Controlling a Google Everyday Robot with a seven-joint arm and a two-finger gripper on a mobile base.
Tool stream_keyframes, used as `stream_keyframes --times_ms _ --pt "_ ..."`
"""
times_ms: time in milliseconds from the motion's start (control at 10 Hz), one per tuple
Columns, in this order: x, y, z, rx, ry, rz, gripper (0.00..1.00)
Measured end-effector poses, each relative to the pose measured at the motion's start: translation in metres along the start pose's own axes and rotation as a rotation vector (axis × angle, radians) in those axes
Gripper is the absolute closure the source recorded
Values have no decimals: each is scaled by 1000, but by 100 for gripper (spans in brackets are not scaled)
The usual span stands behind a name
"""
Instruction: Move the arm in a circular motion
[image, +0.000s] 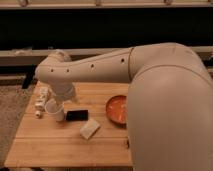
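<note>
We see the arm (125, 70) filling most of the view: a thick cream-white segment bulks up on the right side and lower right, then a narrower segment with small dark dots runs leftward across the frame to a rounded joint at upper left, above the table's left part. From that joint it turns down toward the gripper (50, 103), which sits well above the left end of the wooden table (60, 145), just beside a white cup (56, 111) in our view. We can't tell whether the jaws are open or closed; the gripper end is small and merges with the cup and some small pale items (41, 99) at the table's left edge. Right of the cup lies a flat black rectangular object (77, 115), near it but apart. In front of that, a pale tan block (89, 129) rests tilted on the wood. An orange-red bowl (117, 108) sits further right, its right side cut off by the big arm segment. Behind the table we see a dark wall with a light horizontal rail (30, 54) running across. Speckled floor (12, 107) shows at left.
</note>
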Motion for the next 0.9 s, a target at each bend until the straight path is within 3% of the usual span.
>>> stream_keyframes --times_ms 900 --pt "13 -4 -3 -2 -13 14 35"
